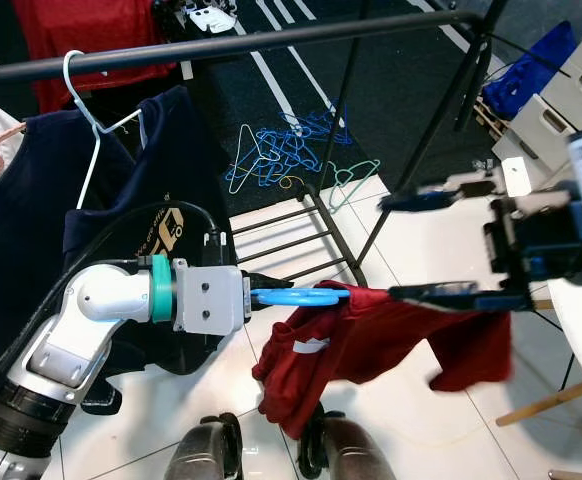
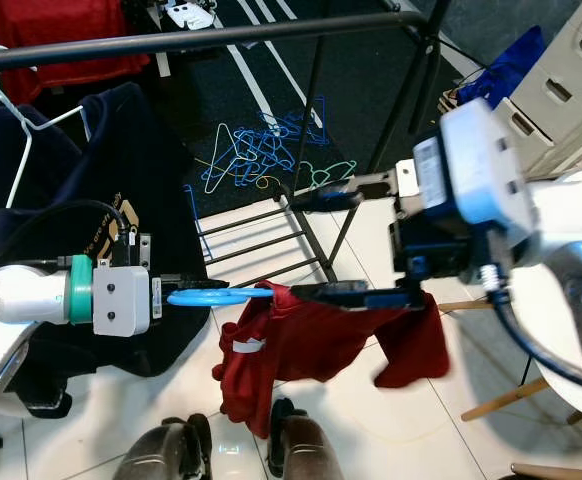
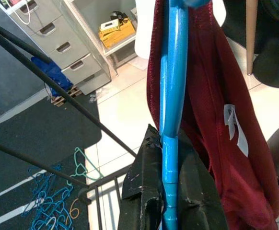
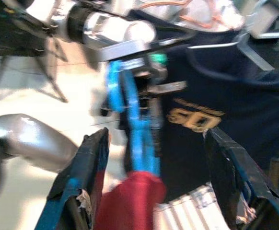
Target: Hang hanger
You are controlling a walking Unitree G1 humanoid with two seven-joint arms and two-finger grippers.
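While the left pincer [image 1: 254, 297] is clamped on the hook end of the blue hanger [image 1: 296, 297], the red shirt [image 1: 371, 345] drapes from it just ahead of those fingers. The right pincer [image 1: 411, 245] stands wide open beside the red shirt, not gripping. The black rail [image 1: 221, 42] runs well above both, so hooking the hanger over it remains undone.

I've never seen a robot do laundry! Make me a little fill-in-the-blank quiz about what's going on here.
1. The left tool is shut on a ____ hanger.
2. The shirt draped on that hanger is ____.
3. The right tool has its fingers ____.
4. The white hanger on the rail carries a ____ garment.

Missing: blue; red; open; navy
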